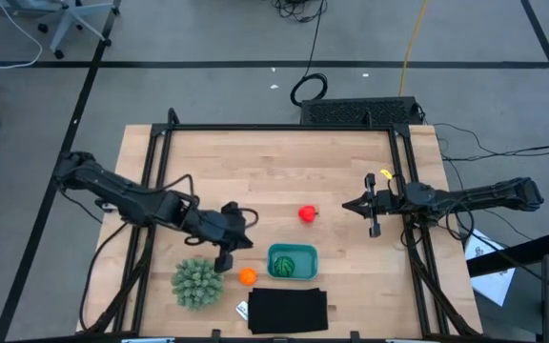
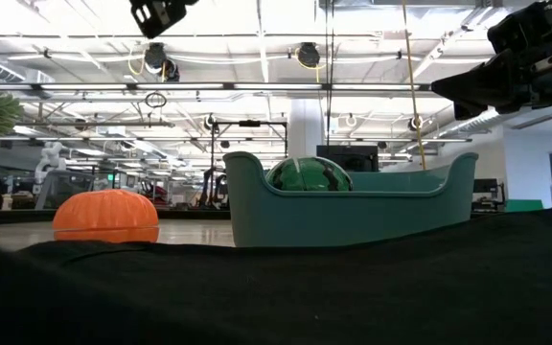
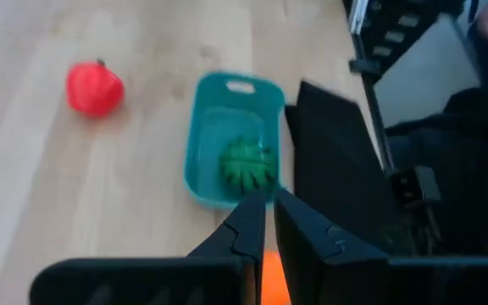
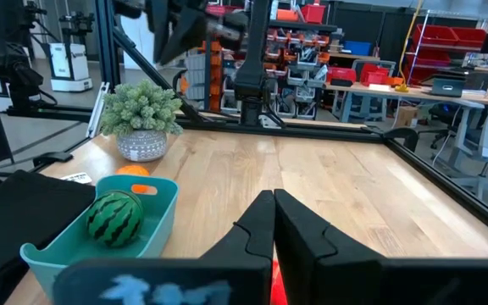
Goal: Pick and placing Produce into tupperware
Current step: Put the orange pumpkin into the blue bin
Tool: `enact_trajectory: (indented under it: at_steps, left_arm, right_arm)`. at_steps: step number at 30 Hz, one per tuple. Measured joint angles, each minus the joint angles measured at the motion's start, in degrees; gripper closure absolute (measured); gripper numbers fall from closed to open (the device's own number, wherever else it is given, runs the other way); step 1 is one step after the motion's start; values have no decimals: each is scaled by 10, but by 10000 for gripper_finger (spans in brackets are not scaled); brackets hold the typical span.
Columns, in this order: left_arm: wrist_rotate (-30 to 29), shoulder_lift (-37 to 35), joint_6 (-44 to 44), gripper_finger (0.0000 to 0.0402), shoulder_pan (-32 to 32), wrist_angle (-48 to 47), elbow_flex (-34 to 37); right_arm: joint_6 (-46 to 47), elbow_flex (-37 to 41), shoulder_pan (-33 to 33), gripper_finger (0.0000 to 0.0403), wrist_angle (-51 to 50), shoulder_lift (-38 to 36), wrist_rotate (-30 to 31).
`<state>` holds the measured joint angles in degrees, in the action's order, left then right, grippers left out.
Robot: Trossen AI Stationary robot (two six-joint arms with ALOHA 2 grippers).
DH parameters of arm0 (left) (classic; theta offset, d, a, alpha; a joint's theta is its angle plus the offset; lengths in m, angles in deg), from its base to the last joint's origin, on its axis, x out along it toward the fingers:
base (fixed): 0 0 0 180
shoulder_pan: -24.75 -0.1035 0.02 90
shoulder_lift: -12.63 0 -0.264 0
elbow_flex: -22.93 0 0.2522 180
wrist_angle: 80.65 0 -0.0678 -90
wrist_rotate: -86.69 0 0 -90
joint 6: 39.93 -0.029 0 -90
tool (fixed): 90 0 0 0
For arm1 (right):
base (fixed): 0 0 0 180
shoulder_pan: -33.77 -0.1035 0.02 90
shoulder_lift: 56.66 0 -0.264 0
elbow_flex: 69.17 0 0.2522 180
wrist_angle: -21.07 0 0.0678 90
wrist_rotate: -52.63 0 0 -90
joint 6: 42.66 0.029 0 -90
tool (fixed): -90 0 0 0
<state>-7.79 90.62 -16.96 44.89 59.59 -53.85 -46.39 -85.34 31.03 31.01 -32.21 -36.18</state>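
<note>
The teal tupperware [image 1: 293, 262] sits near the table's near edge with the dark green striped ball [image 3: 248, 163] resting inside it. The orange ball [image 1: 247, 276] lies on the wood just left of the tupperware. The red fruit [image 1: 307, 213] rests on the table farther back. My left gripper [image 1: 224, 263] is shut and hovers above the table beside the orange ball, high over it in the low view [image 2: 161, 13]. My right gripper [image 1: 347, 204] is shut and held above the table to the right of the red fruit.
A spiky pale-green plant [image 1: 196, 283] stands left of the orange ball. A black flat rectangle [image 1: 289, 310] lies at the near edge in front of the tupperware, with a small white piece [image 1: 241, 310] beside it. Bare wood spreads across the table's far half.
</note>
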Motion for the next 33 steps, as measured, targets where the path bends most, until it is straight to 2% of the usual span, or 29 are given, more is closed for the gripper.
enact_trajectory:
  at_steps: [12, 21, 28, 30, 33]
  left_arm:
    - [0, 139, 99, 371, 27, -172, -117]
    - [75, 179, 110, 370, 30, -173, -117]
    - [95, 201, 121, 367, 36, -173, -117]
    - [96, 204, 128, 354, 40, -174, -116]
    - [96, 204, 132, 314, 48, -173, -116]
  right_arm:
    - [0, 0, 0, 403, -3, 0, 0]
    - [0, 0, 0, 403, -4, 0, 0]
    - [0, 0, 0, 403, -4, 0, 0]
    - [0, 0, 0, 403, -4, 0, 0]
    - [0, 0, 0, 403, -4, 0, 0]
